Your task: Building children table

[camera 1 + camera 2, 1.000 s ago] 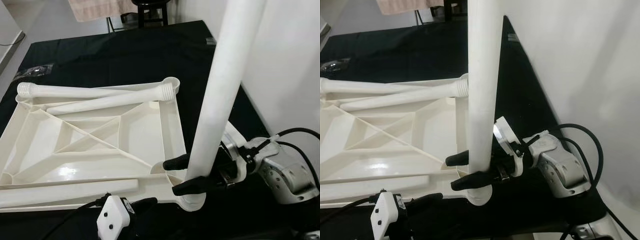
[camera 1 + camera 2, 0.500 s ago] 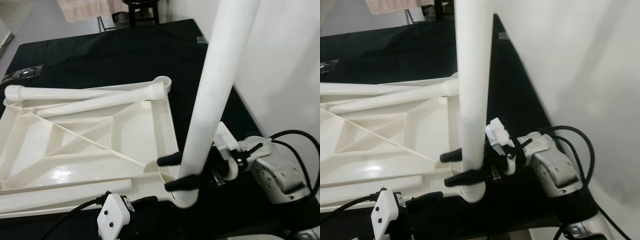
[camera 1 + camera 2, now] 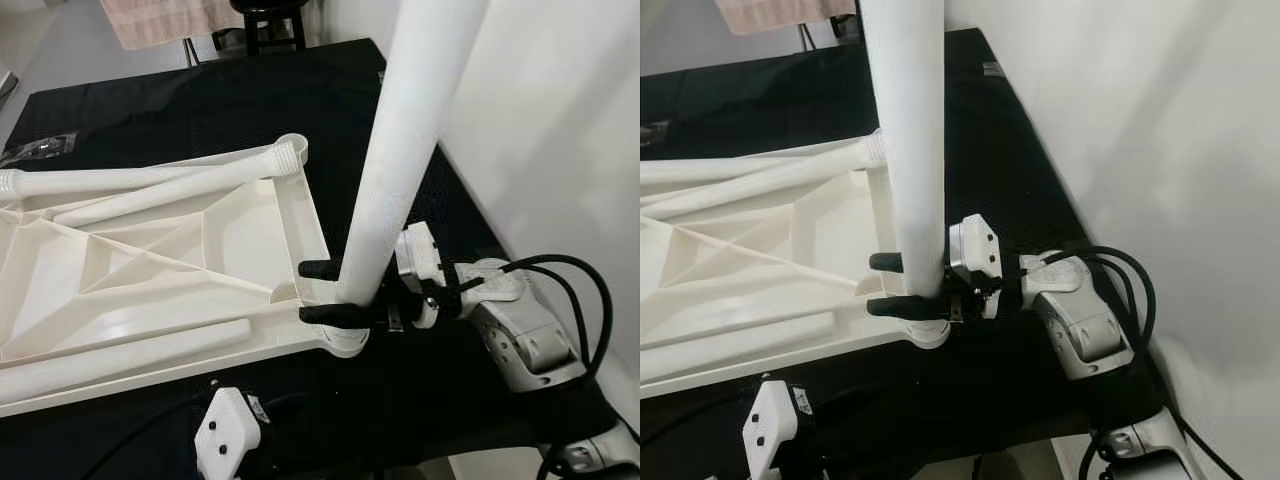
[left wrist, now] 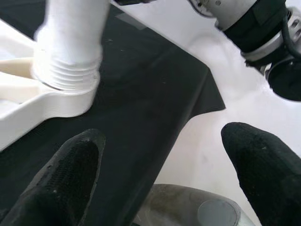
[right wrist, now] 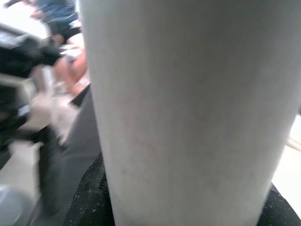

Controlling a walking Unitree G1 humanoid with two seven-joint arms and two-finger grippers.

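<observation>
Table top panel [image 3: 150,270] lies underside up on black-covered tabletop [image 3: 250,100], ribs showing — so corner sockets face up for legs. Upright leg [image 3: 395,160] stands in socket at panel's near right corner; right hand [image 3: 335,292] pinches it low, likely to steady or turn it in. Spare legs [image 3: 150,180] rest along panel's far edge.

Right eye view: same grip, fingers [image 3: 890,306] either side of leg.

Left wrist view: left hand [image 4: 164,174] spread, empty, off tabletop's near right edge — threaded leg base just ahead.

Right wrist view: leg fills gap, touching fingers.

Tabletop [image 3: 150,260] lies inverted on counter [image 3: 200,110]; upright leg [image 3: 400,160] at its near-right corner, two legs [image 3: 150,185] across far edge.
</observation>
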